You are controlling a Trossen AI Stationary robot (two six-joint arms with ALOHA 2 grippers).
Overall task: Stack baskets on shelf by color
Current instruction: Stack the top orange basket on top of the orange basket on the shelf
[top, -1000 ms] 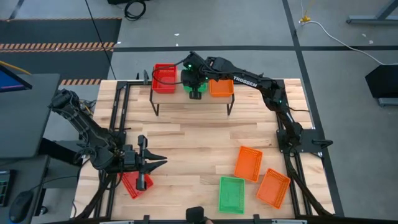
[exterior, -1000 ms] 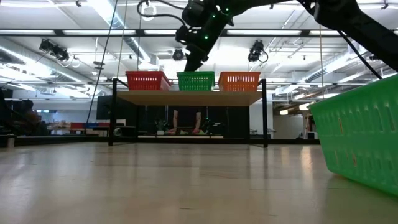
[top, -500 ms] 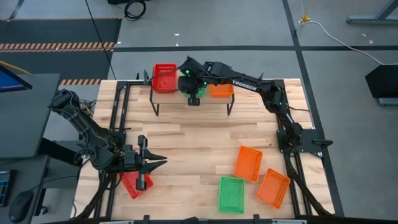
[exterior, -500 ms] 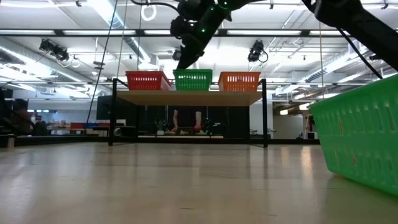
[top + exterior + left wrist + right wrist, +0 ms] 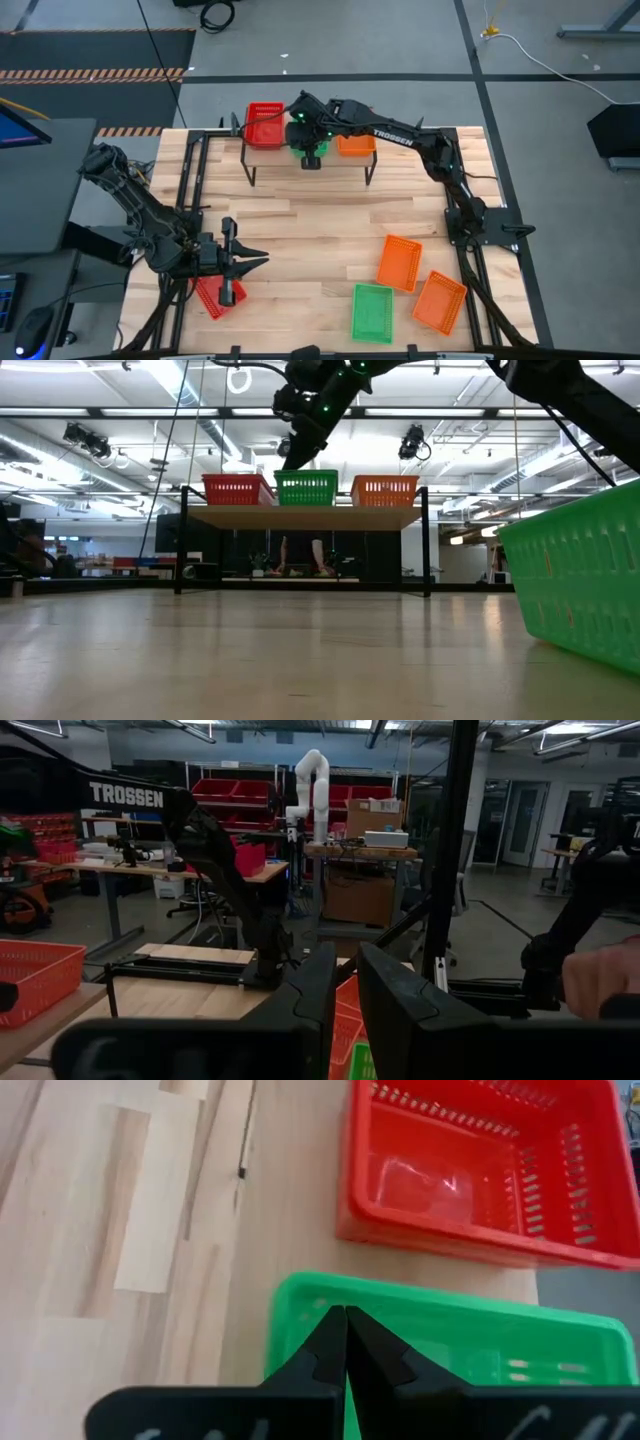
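Observation:
On the shelf (image 5: pixel 310 517) at the table's far side stand a red basket (image 5: pixel 238 489), a green basket (image 5: pixel 306 488) and an orange basket (image 5: pixel 384 490), side by side on their bottoms. My right gripper (image 5: pixel 345 1312) is shut and reaches down into the green basket (image 5: pixel 450 1330), beside the red basket (image 5: pixel 480 1170). My left gripper (image 5: pixel 240 262) hovers at the near left above another red basket (image 5: pixel 213 297), which lies on the table. Its fingers (image 5: pixel 320 990) are level, a narrow gap apart, with nothing between them. My right gripper has its shut fingertips inside the green basket, at the inner side of the long wall (image 5: pixel 300 1292) that faces the red basket. The fingers slant down from the table's right. The basket stands flat on the shelf top. Whether the tips press the wall I cannot tell.
Two orange baskets (image 5: pixel 398 262) (image 5: pixel 440 302) and a green basket (image 5: pixel 372 312) lie flat on the table at the near right. The green one fills the right of the low view (image 5: pixel 580 590). The middle of the table shows bare wood (image 5: pixel 310 225).
My right gripper has gone a little toward the table's left edge along the shelf. The green basket has slid with it toward the red basket, so the gap to the orange basket is wider. Over the last half second both have moved only a little.

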